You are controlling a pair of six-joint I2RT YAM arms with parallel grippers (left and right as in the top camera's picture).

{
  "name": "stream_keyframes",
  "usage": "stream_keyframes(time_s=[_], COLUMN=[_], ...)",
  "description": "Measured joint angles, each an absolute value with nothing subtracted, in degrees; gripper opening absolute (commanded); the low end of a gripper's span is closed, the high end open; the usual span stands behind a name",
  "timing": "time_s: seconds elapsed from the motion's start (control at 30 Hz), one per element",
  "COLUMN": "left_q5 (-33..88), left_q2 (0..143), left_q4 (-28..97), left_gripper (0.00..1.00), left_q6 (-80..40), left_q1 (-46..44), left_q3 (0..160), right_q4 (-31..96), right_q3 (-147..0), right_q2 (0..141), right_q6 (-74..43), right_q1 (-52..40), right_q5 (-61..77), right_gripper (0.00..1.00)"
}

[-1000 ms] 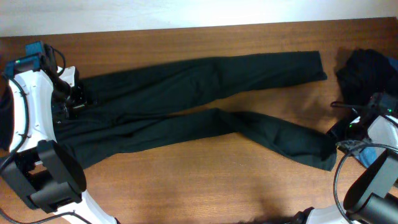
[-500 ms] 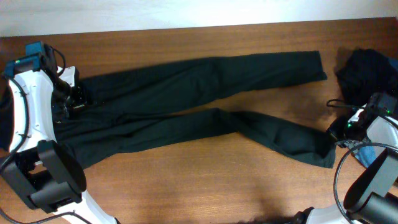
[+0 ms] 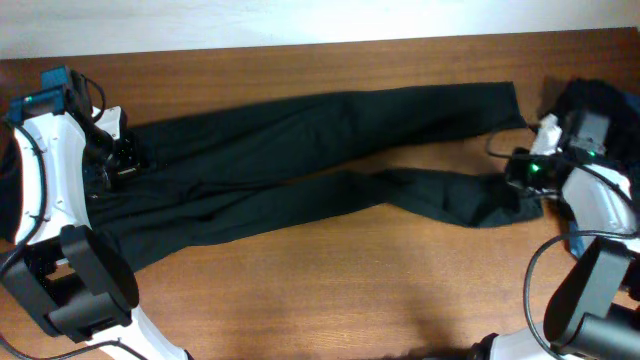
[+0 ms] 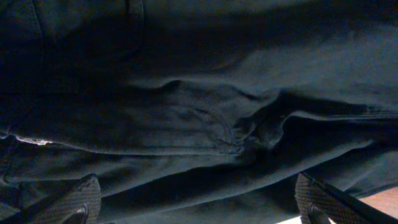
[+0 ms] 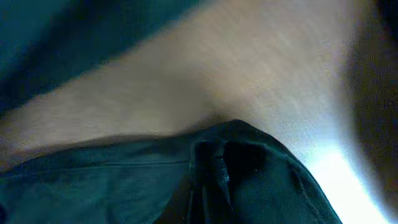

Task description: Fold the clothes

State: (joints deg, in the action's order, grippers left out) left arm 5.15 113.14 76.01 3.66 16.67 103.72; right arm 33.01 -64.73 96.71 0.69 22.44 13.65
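**Your left arm** (image 3: 45, 170): smooth white shell segments linked by rounded black joints. It carries a teal block (image 3: 50, 85) at one end, with thin black wires (image 3: 88, 100) looping beside the block. One joint is a bulky black cylinder (image 3: 92, 278).

**Your right arm** (image 3: 600, 200): the same white shells and black joints. A small green light (image 3: 533, 167) glows on its dark wrist housing. A black cable (image 3: 542, 275) curves along its side, next to a second black cylinder (image 3: 600, 300).

**Your left gripper** (image 4: 199, 208), in the left wrist view: two dark fingers whose pads (image 4: 79, 198) carry a fine grey cross-hatched texture.
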Motion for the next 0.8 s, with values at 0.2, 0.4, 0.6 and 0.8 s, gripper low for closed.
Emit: stream_keyframes(time_s=[0.2, 0.4, 0.6, 0.8], left_q5=[5.15, 6.94, 12.19, 12.05], left_q2=[113.14, 113.14, 113.03, 108.42], left_q4=[74.04, 72.64, 79.72, 81.08], left_gripper=[0.99, 0.99, 0.99, 0.99], left_q6=[3.66, 3.68, 3.64, 3.36], left_q1=[16.67, 16.67, 16.67, 17.32], left_q3=[103.72, 103.72, 103.79, 103.79], right_q4=[31.55, 29.93, 25.78, 27.42], right_q3=[-67.16, -67.24, -67.31, -69.3], right_q2=[96.71, 96.71, 96.71, 97.1], right_q6=[5.34, 8.51, 11.14, 12.47], right_q1=[19.11, 19.14, 19.14, 19.18], right_q5=[13.58, 13.13, 11.38, 9.1], right_gripper=[0.04, 0.04, 0.04, 0.04])
